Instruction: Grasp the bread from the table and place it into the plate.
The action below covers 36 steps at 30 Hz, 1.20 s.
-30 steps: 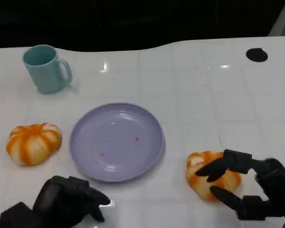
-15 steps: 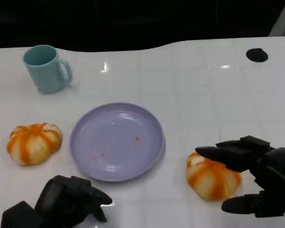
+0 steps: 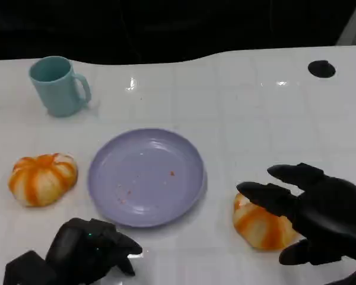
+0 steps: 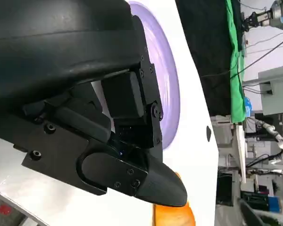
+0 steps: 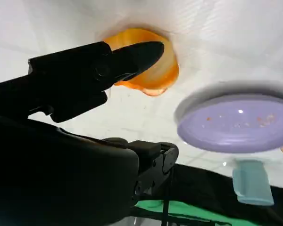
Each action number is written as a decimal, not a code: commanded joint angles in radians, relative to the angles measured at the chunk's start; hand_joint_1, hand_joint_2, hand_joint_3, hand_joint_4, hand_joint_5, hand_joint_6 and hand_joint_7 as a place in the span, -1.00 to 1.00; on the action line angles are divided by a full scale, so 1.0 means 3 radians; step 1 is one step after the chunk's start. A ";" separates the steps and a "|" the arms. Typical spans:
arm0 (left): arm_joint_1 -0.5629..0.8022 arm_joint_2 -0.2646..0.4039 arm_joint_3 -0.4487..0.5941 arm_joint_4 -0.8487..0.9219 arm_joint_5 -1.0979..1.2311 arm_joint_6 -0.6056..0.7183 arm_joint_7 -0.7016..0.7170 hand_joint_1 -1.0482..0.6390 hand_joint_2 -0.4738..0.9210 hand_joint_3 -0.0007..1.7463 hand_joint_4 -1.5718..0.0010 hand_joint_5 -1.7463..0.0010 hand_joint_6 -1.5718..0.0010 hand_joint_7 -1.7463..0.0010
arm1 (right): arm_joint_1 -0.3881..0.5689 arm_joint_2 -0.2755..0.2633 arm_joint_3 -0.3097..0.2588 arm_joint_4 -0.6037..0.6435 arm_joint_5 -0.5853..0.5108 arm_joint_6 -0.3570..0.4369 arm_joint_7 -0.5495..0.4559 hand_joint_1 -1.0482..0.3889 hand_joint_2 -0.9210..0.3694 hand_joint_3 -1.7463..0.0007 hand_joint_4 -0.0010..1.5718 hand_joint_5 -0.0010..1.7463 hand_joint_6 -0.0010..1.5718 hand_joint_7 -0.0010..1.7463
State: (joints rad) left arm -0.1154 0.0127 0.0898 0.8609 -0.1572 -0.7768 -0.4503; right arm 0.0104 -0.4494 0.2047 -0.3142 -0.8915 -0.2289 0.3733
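An orange-and-white striped bread point(image 3: 256, 224) lies on the white table to the right of the lavender plate point(image 3: 145, 176). My right hand point(image 3: 314, 214) hovers over its right side with fingers spread above it and the thumb apart in front, holding nothing. In the right wrist view a finger point(image 5: 99, 70) reaches across the bread point(image 5: 158, 75), with the plate point(image 5: 236, 125) beyond. A second striped bread point(image 3: 41, 178) lies left of the plate. My left hand point(image 3: 86, 255) rests near the front edge with fingers curled in on nothing. The left wrist view has this hand point(image 4: 108, 117) beside the plate point(image 4: 169, 84).
A teal mug point(image 3: 58, 85) stands at the back left. A black round mark point(image 3: 320, 69) sits at the table's far right. The plate holds only a few crumbs. Bare white table stretches between the plate and the far edge.
My right hand has come down a little and opened its fingers above the right bread. The bread has stayed put. The left hand has barely moved.
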 commanded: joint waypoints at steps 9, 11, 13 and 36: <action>0.0020 0.0043 0.0000 -0.0029 0.0035 0.0000 0.0044 -1.00 1.00 -0.91 -0.66 -0.17 -0.96 0.67 | -0.0313 -0.0011 0.0366 0.0636 -0.0264 0.0179 -0.0278 -0.46 -0.94 0.99 -0.97 -0.73 -0.80 -0.99; 0.0024 0.0045 -0.0002 -0.0031 0.0048 -0.0018 0.0054 -1.00 1.00 -0.91 -0.66 -0.17 -0.96 0.67 | -0.0352 -0.0006 0.0408 0.0731 -0.0265 0.0213 -0.0291 -0.45 -0.94 1.00 -0.97 -0.73 -0.80 -1.00; 0.0024 0.0044 0.0002 -0.0027 0.0058 -0.0026 0.0059 -1.00 1.00 -0.90 -0.66 -0.17 -0.96 0.67 | -0.0400 -0.0003 0.0456 0.0835 -0.0275 0.0246 -0.0309 -0.45 -0.95 0.99 -0.98 -0.74 -0.82 -1.00; 0.0058 0.0027 -0.0011 -0.0085 0.0091 0.0007 0.0101 -1.00 1.00 -0.88 -0.66 -0.18 -0.97 0.66 | -0.0924 0.0221 0.0798 0.2308 -0.0051 -0.0096 -0.1752 0.01 -0.98 0.33 0.02 1.00 -0.17 0.71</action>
State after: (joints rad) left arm -0.1103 0.0103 0.0870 0.8492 -0.1364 -0.7801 -0.4375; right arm -0.2683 -0.3776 0.4361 0.3422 -0.9189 -0.2506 -0.1264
